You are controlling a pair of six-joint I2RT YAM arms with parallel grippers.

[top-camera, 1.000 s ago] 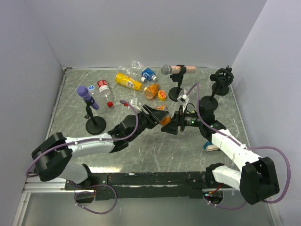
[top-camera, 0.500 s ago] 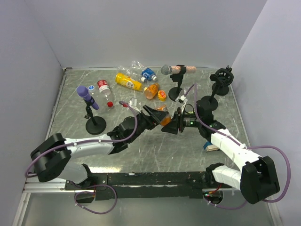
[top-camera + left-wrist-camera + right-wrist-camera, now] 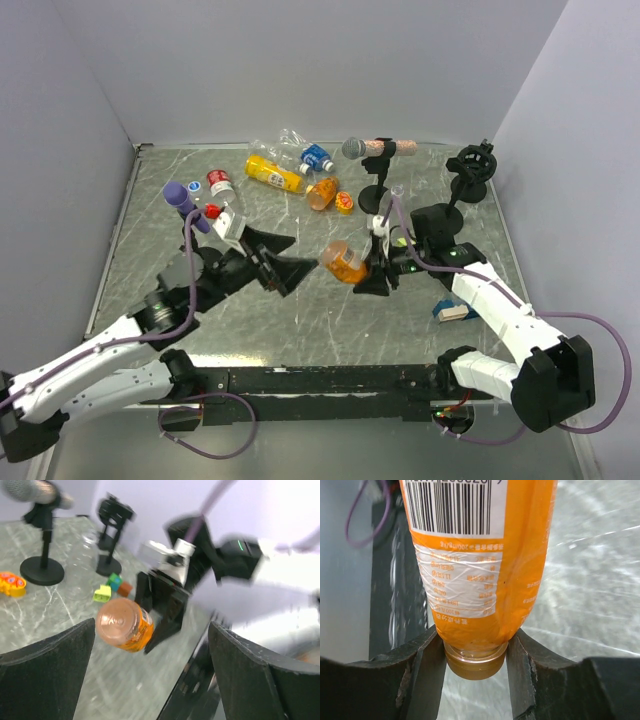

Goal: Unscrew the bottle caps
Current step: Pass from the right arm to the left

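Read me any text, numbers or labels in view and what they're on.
Nothing reads cleanly enough to quote.
Orange plastic bottle in the right gripper: barcode on its white label panel, digits cut off by the frame edge.
Small print below the barcode: upside down, too fine to read.
Red-labelled clear bottle, blue-labelled clear bottle: too small.

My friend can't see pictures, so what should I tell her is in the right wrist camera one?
An orange bottle with a barcode label fills the view, pinched at its narrow neck end between the two black fingers of the right gripper. Behind it lies the grey marbled table.
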